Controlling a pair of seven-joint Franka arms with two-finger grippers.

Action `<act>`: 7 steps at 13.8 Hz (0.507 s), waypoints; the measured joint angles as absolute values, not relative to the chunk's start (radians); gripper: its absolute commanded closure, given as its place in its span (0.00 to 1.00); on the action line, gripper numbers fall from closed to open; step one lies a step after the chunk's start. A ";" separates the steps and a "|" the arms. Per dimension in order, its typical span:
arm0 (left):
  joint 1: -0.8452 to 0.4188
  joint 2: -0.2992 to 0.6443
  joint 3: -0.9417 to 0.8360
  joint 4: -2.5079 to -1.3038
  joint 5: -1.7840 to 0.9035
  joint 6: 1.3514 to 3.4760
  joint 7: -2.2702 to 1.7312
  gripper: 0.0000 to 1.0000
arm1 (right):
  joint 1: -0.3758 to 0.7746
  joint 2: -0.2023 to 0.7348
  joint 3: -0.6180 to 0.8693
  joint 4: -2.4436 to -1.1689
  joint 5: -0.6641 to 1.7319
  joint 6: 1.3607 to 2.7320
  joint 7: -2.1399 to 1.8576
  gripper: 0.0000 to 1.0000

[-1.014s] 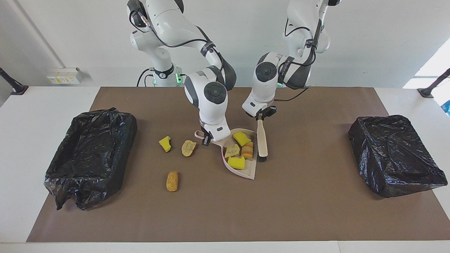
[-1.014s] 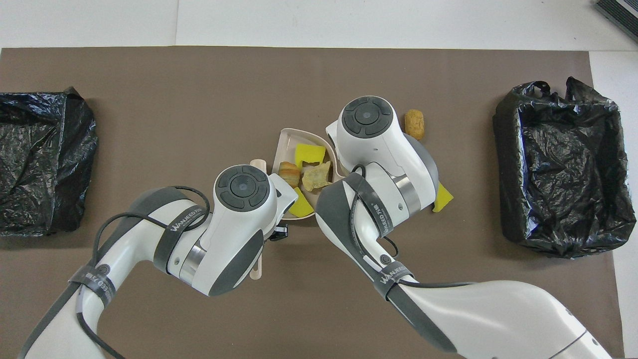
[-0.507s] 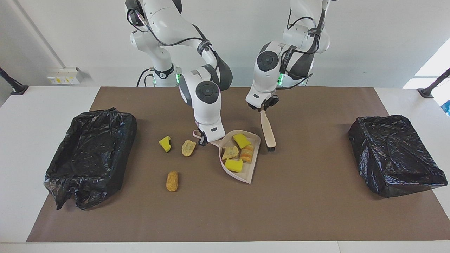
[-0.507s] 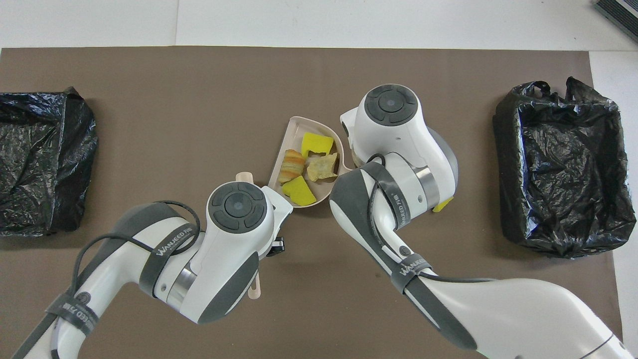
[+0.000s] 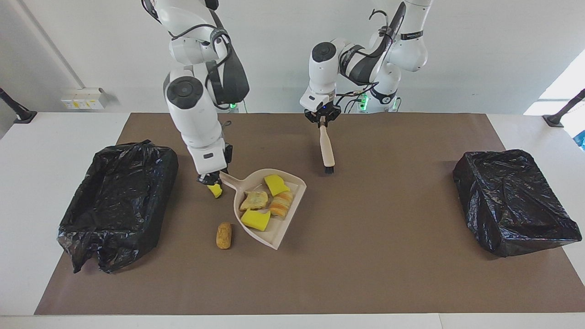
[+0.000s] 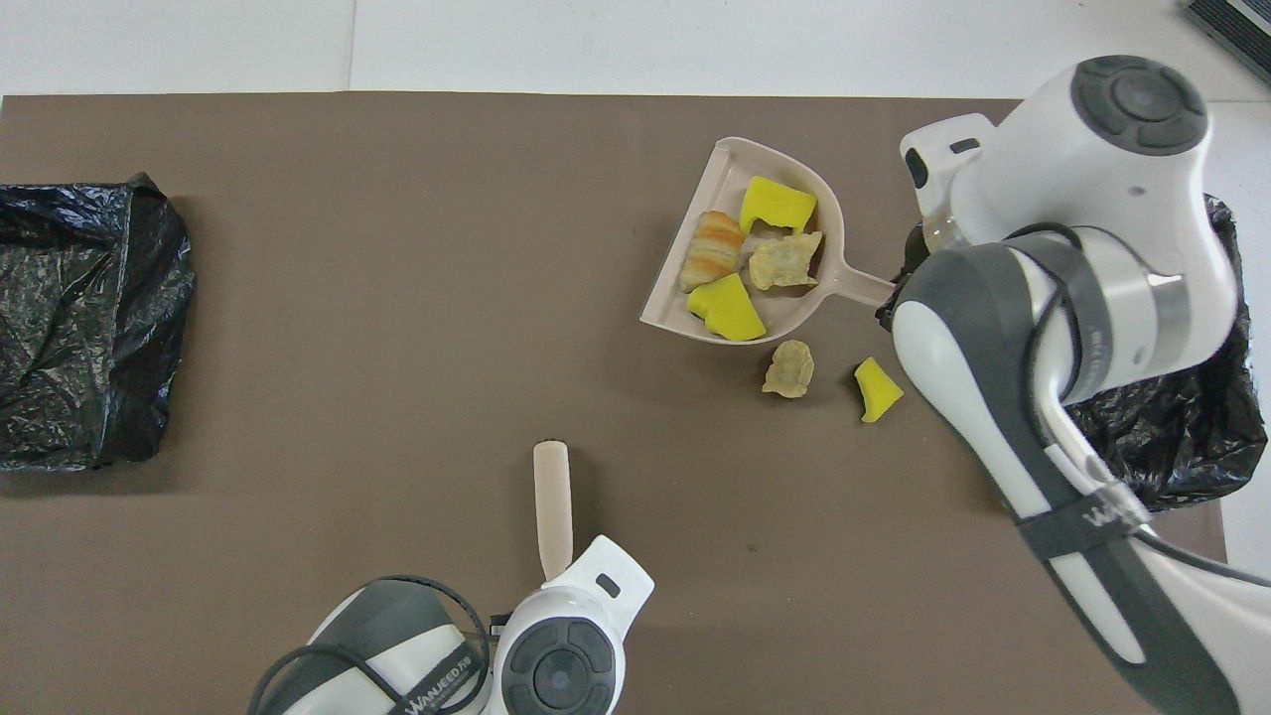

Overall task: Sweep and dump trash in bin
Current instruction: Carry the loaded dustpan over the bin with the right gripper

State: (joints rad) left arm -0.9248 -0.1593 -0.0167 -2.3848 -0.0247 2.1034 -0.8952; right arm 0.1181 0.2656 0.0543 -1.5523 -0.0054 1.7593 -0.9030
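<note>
— Can you read any writing?
— Only "WANJEED" on the arm bands. Your right gripper [image 5: 211, 177] clamps the dustpan [image 5: 285, 218] handle, four trash pieces [image 5: 266, 202] inside; left gripper [image 5: 322, 119] grips the brush [image 5: 327, 151].

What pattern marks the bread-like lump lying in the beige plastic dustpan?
Orange and tan stripes on the bread-like lump in the beige plastic dustpan; clearest in the overhead view.

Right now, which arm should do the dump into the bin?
The right. Its hand is shut on the handle of the loaded dustpan, raised beside the open bin at its end of the table. The left hand only holds the brush up near the robots.
</note>
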 measured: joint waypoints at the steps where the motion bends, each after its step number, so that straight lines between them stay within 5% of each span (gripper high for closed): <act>1: -0.961 -0.164 -0.018 -2.398 -0.025 2.121 -0.911 1.00 | 0.068 0.245 0.054 -1.552 -0.005 1.743 -0.940 1.00; 7: -1.027 -0.165 -0.015 -2.436 -0.093 2.166 -0.920 1.00 | -0.311 0.181 0.042 -1.552 -0.014 1.679 -1.311 1.00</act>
